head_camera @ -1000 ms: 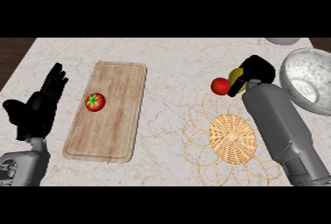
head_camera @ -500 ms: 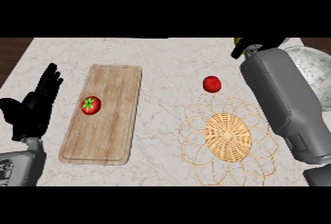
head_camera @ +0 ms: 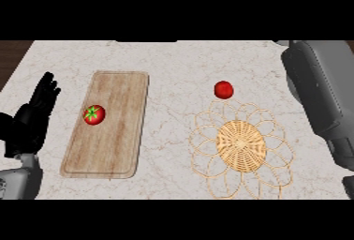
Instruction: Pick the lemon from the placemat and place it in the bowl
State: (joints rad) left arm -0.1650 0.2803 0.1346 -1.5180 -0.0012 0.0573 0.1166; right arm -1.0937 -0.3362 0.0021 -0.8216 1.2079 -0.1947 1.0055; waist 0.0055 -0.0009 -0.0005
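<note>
No lemon shows in the head view. The woven wicker placemat [head_camera: 240, 143] lies at centre right with nothing on it. My right forearm [head_camera: 319, 93] runs up the right side and leaves the picture at the top, so the right hand is out of sight. It covers the place where the bowl stood, and no bowl shows. My left hand [head_camera: 31, 119] rests open at the left edge, fingers up, beside the cutting board.
A wooden cutting board [head_camera: 110, 140] lies left of centre with a red tomato [head_camera: 94, 114] on it. A small round red fruit [head_camera: 223, 89] sits on the marble counter just above the placemat. The counter's dark left edge is at the upper left.
My right arm has swung up and to the right, taking the hand out of the picture's top and covering the bowl. The left hand has stayed still.
</note>
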